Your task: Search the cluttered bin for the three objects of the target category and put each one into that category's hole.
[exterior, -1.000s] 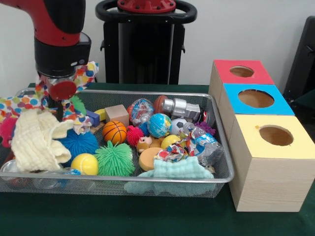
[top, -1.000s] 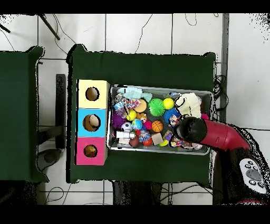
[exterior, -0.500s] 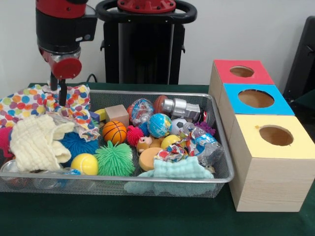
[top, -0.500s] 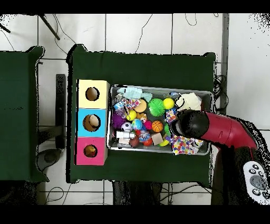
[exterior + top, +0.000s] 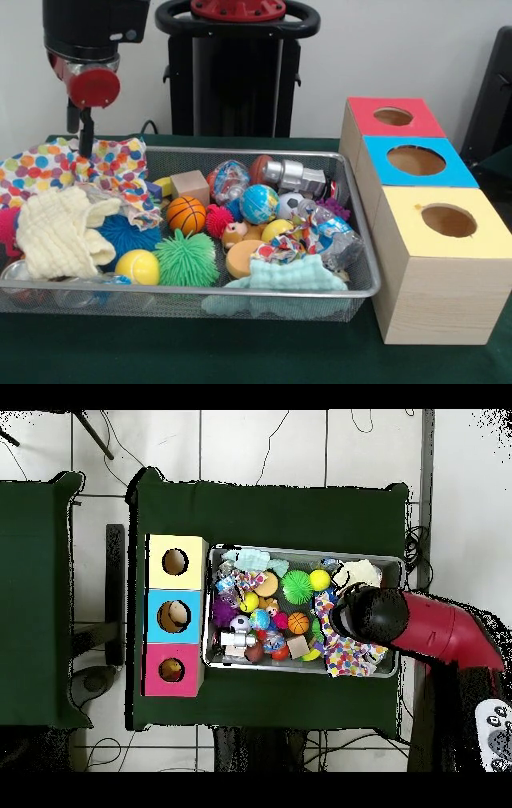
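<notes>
Rising from the bin (image 5: 352, 210), the arm is now carrying its gripper (image 5: 83, 136) higher than half a second ago, and the polka-dot cloth (image 5: 48, 166) it had been dragging up is lying draped over the bin's far rim at the front view's left, the open dark fingertips clear above its top fold. The gripper is not pinching that cloth.

Supporting everything, the green-covered desk (image 5: 240, 352) is bearing the bin and, just beside it, the wooden box with the red-topped hole (image 5: 393, 116) at its far end.

Among the clutter, a small orange-brown plush toy (image 5: 234, 234) is sitting near the middle of the bin, touching a round tan block (image 5: 242, 258) and a red spiky ball (image 5: 217, 219); a pale yellow object beside it may be another target, though that is unclear. From the gripper, the plush is lying well across the bin toward the boxes and nearer the camera in the front view, so the coming reach is probably calling for travel that way and downward.

Around it, a cream cloth (image 5: 56, 232), a green spiky ball (image 5: 186, 260) and a small basketball (image 5: 186, 214) are crowding the route.
</notes>
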### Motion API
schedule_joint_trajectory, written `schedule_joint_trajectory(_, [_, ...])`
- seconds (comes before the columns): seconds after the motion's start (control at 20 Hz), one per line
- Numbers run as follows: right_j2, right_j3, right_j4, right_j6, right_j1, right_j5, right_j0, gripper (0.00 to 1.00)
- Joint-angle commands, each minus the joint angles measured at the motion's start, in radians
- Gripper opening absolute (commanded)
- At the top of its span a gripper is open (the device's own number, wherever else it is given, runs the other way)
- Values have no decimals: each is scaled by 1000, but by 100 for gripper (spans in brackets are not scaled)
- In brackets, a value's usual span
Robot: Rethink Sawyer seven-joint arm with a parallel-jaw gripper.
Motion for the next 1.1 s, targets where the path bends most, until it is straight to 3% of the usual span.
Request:
schedule_joint_trajectory(0.05, [55, 48, 39, 45, 23, 3, 56, 100])
schedule_joint_trajectory(0.25, [11, 83, 70, 180, 50, -50, 125, 100])
schedule_joint_trajectory(0.35, [5, 109, 132, 250, 55, -56, 145, 100])
schedule_joint_trajectory(0.6, [-35, 130, 202, 345, 112, -148, 209, 100])
schedule_joint_trajectory(1.1, [-102, 95, 258, 316, 288, -348, 259, 100])
